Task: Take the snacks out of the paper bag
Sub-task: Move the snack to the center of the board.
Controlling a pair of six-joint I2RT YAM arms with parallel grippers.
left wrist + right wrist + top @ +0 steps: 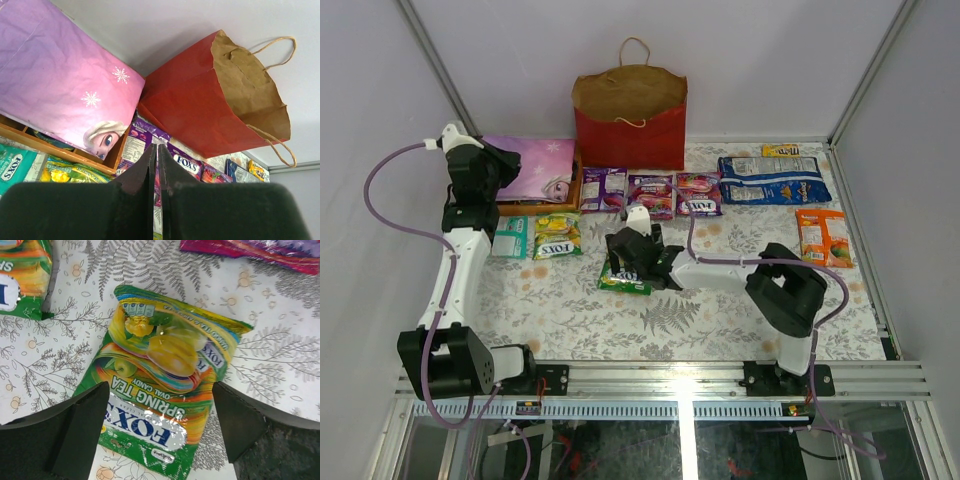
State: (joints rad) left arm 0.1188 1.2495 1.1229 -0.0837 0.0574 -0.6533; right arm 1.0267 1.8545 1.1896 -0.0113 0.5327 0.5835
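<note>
Red paper bag with brown kraft interior and thin loop handles [630,125]: upright at the far edge of the leaf-patterned table [720,310], against the back wall, mouth facing up. Contents hidden from every view.

Right claw [160,410]: spread wide, nothing gripped. Low over a glossy green-and-yellow "Fox's Spring Tea" candy packet [160,390], one finger [82,430] on each side of it. Finger-to-packet contact: cannot tell. Packet flat on the table near its middle, well apart from the paper bag.

Left claw [157,167]: fully closed, fingers pressed together, nothing between them. Raised over the far left of the table, aimed toward the paper bag and a flat purple patterned item [60,80] in an orange tray [65,152].

Remaining snacks, all flat on the table outside the paper bag:
- purple "Fox's" bag [603,188] and two pink-purple bags [651,194] [699,194], in a row just in front of the paper bag;
- blue-white bag [772,180] to the right of the row, small yellow bar [780,150] just behind it;
- orange packet [823,236] near the right edge;
- teal packet [510,238] and second green-and-yellow packet [558,236], side by side just in front of the tray.
</note>
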